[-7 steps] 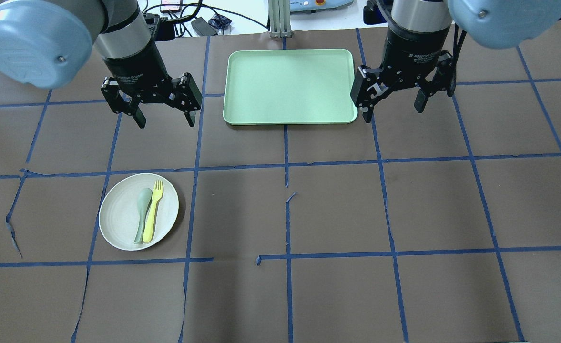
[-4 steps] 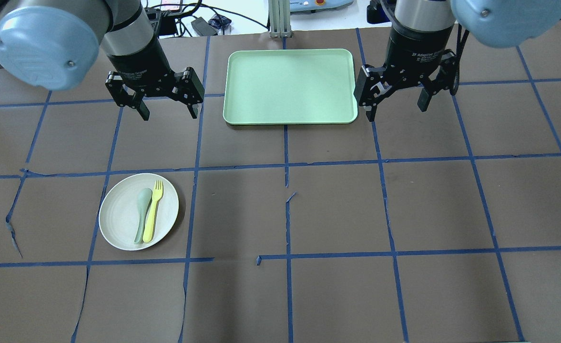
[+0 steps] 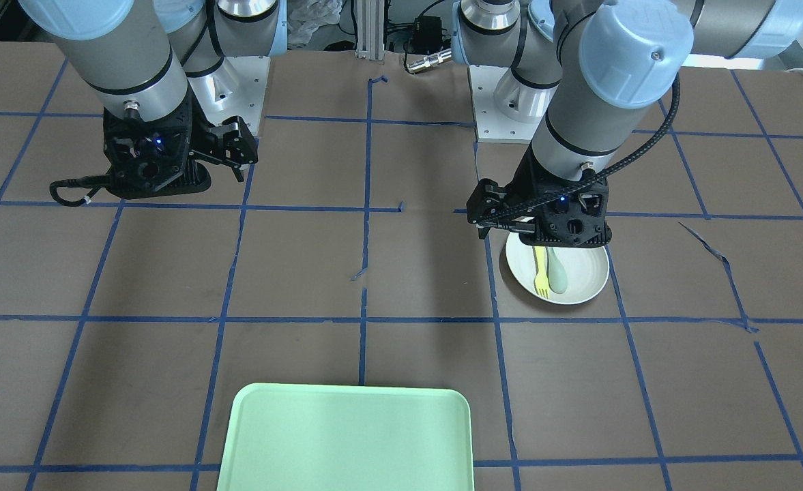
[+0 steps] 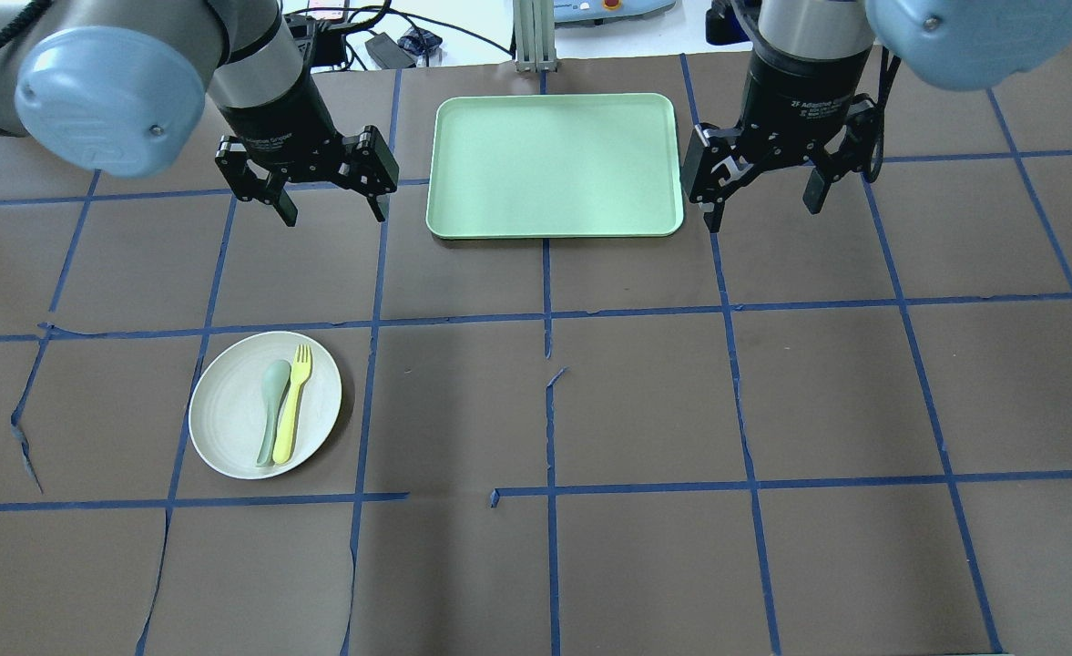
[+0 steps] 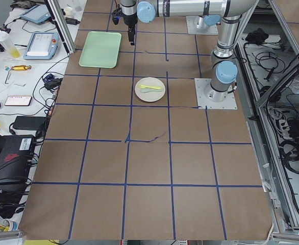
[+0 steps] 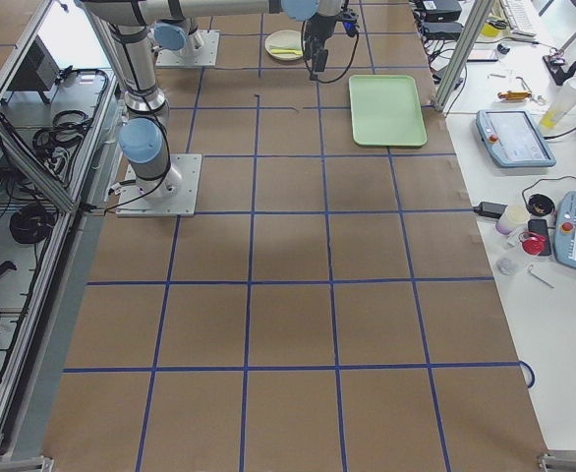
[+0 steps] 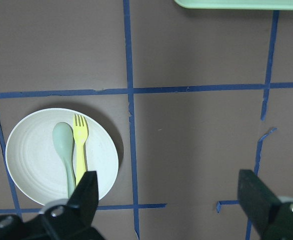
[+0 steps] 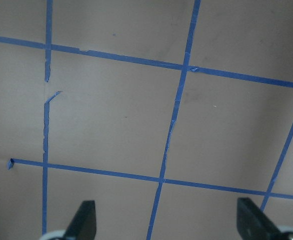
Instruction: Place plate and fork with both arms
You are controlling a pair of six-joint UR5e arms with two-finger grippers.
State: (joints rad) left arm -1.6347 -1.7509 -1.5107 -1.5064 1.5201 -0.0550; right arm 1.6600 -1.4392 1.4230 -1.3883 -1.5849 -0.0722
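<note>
Currently: brown worktop (image 4: pixel 645 401) with blue tape grid. Light-green tray (image 4: pixel 554 164) lies at far centre. Left claw (image 4: pixel 333 219) hangs wide open, gripping nothing, just beside the tray's left edge; right claw (image 4: pixel 761 219) is likewise spread and empty at the tray's right edge. Plate (image 4: pixel 226 428) sits near-left on the worktop, well apart from the tray. Spoon (image 4: pixel 271 401) and fork (image 4: pixel 291 410) lie side by side on the plate, fork toward robot's right.

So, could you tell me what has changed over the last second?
The left gripper shifted away from the robot and slightly toward the tray; the right gripper barely moved. Both stay open, empty. The plate, fork, spoon and tray lie unchanged.
</note>
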